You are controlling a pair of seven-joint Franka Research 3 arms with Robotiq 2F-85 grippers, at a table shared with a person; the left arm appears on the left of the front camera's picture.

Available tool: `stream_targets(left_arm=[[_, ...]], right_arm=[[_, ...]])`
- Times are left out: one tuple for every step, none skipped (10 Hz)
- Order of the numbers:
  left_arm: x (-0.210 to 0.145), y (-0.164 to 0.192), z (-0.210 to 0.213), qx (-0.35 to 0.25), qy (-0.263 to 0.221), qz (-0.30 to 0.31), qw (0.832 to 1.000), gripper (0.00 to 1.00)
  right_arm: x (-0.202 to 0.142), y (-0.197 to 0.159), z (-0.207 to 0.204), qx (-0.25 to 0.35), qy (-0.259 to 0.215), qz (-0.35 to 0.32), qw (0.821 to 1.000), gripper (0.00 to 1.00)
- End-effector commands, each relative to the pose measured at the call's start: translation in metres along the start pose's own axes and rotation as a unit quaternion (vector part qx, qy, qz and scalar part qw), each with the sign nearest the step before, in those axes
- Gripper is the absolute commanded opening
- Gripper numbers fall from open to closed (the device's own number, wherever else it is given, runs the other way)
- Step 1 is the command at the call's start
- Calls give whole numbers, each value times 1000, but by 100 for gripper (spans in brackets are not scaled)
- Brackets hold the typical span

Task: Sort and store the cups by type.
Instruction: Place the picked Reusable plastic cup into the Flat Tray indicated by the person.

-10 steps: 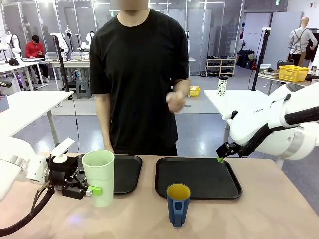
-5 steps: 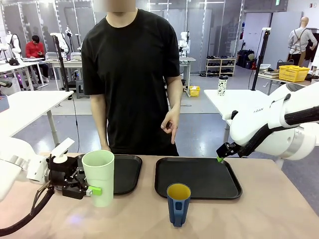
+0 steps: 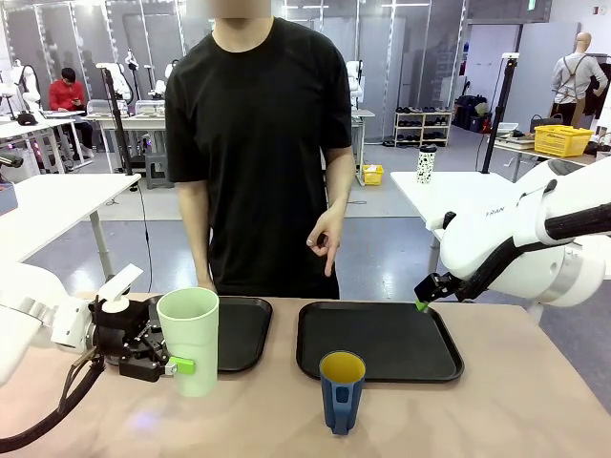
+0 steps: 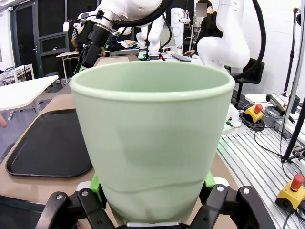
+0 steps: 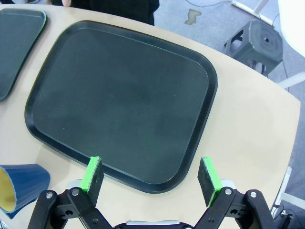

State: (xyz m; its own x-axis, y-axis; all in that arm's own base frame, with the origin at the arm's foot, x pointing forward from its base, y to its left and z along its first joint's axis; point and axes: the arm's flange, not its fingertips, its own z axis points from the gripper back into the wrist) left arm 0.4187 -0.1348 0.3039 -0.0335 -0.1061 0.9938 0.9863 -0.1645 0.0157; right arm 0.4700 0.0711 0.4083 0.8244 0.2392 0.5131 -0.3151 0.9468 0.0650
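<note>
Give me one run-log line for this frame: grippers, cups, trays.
left gripper: shut on green tumbler, upright | right gripper: open, empty, above edge of right tray | blue mug: on table beside right tray

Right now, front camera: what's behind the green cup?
A black tray lies behind the green cup, and its visible part is bare. The cup covers the tray's middle, so that area can't be checked.

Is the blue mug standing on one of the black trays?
No, the blue mug stands on the bare table, just in front of the right-hand tray.
</note>
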Motion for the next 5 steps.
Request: stream_targets(left_arm=[[1, 3, -2, 1, -4, -4, 1000, 55], [0, 0, 0, 0, 0, 0, 1000, 85], [0, 10, -2, 3, -9, -1, 1000, 85], [2, 22, -10, 9, -5, -6, 1000, 85], [5, 42, -21, 11, -9, -9, 1000, 85]], right_arm=[[-2, -2, 1, 6, -1, -1, 1000, 100], [-2, -2, 1, 6, -1, -1, 1000, 100], [-2, -2, 1, 6, -1, -1, 1000, 100], [-2, -2, 1, 6, -1, -1, 1000, 100], [-2, -2, 1, 6, -1, -1, 1000, 100]])
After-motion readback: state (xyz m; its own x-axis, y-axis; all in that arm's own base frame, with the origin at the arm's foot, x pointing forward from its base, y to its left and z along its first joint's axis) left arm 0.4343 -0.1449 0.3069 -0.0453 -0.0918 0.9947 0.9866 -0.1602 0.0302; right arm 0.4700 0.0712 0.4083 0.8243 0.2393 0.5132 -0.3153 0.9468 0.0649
